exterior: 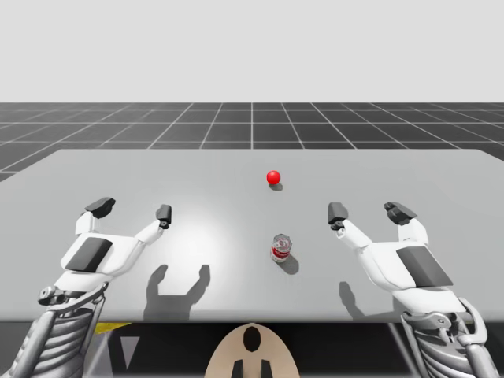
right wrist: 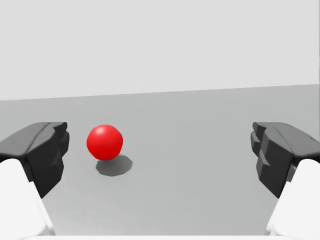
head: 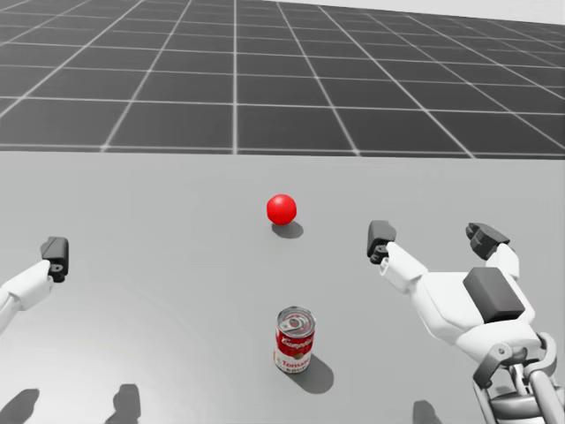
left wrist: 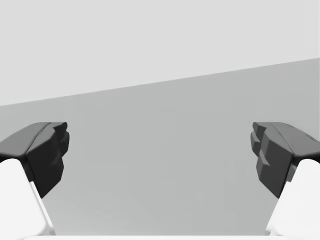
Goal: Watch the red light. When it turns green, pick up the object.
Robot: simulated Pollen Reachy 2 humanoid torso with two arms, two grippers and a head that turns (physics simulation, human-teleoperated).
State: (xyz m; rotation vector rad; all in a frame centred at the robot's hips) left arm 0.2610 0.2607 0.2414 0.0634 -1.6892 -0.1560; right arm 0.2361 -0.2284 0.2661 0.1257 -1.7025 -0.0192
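Note:
The light is a red ball point(exterior: 273, 177) point(head: 281, 208) hovering just over the far middle of the grey table point(exterior: 118, 169). A small red-and-white can point(exterior: 281, 248) point(head: 295, 339) stands upright nearer me, in front of the ball. My left gripper point(exterior: 131, 209) point(left wrist: 160, 152) is open above the table's left side, well left of the can. My right gripper point(exterior: 368, 210) point(head: 434, 237) point(right wrist: 160, 152) is open to the right of the can, with nothing between its fingers; the red ball point(right wrist: 104, 142) floats ahead of it, near its left finger.
The table's far edge point(exterior: 252, 150) borders a dark gridded floor. Shadows of both grippers fall on the tabletop near the front edge.

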